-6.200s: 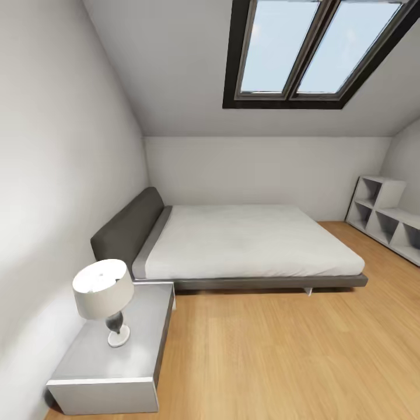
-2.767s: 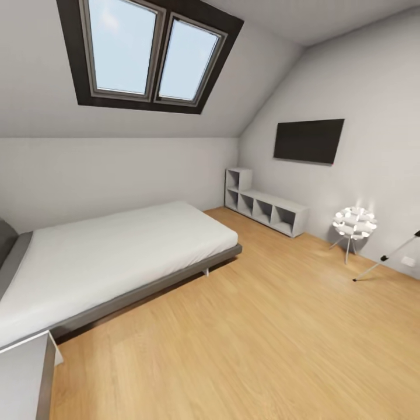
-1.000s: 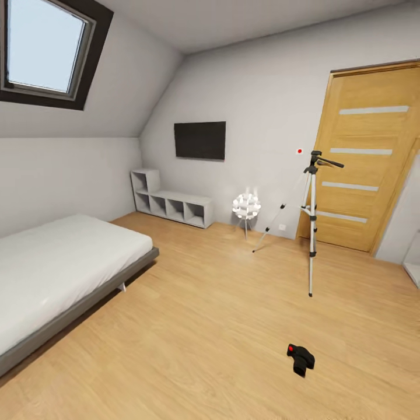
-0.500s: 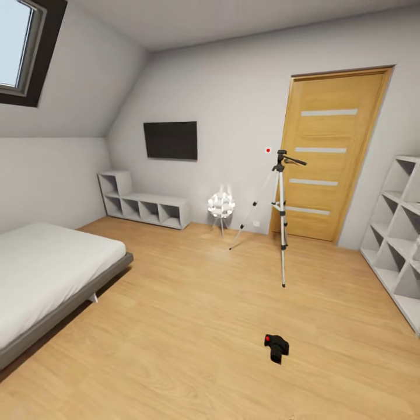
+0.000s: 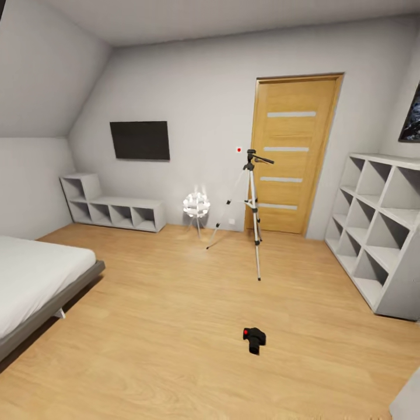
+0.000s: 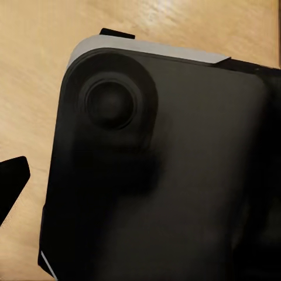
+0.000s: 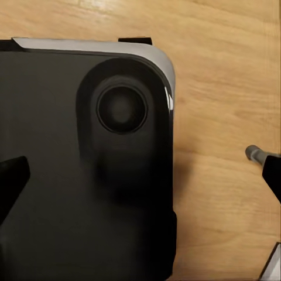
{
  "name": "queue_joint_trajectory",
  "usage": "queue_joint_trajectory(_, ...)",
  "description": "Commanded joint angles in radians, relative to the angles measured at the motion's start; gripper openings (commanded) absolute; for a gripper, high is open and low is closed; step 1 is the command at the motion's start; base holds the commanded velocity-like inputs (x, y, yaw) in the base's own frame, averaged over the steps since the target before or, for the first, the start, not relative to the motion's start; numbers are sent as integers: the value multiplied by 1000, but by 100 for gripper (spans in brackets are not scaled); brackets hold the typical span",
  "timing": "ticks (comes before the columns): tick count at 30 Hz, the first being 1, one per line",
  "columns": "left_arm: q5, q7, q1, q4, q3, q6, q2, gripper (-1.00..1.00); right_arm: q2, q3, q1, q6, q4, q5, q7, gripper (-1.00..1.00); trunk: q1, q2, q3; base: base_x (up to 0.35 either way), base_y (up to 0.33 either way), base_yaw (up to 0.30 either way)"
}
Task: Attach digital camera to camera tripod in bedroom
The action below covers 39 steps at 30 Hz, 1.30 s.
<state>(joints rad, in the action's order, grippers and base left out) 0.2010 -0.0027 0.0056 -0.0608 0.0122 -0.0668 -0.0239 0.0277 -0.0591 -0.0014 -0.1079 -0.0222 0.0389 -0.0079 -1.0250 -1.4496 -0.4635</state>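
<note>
The view swings right since a moment ago. The digital camera (image 5: 254,339) lies on the wood floor (image 5: 163,326), well apart from the camera tripod (image 5: 252,210) standing before the door (image 5: 291,151). I cannot tell if either gripper's jaws are open.

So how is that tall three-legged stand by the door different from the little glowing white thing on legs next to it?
The camera tripod is much taller than the white lamp, reaching well up the wooden door. The tripod has silver-grey legs and a black head with a handle; the lamp carries a glowing white flower-shaped cluster. The tripod stands further out into the room, the lamp nearer the wall. Both rest on thin splayed legs on the wood floor.
</note>
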Motion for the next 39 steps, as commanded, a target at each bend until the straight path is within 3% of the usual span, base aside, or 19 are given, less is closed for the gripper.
queue_joint_trajectory(1, 6, 0, 1, -1, 1, -2, 0, 100, 0, -6, 0, -2, 0, 4, -1, 100, 0, 0, -1, 0, 0, -297)
queue_joint_trajectory(39, 5, 0, 1, -2, 0, -1, -1, 100, -2, 7, 0, -3, 1, 12, 0, 100, 0, 0, -1, 0, 0, -297)
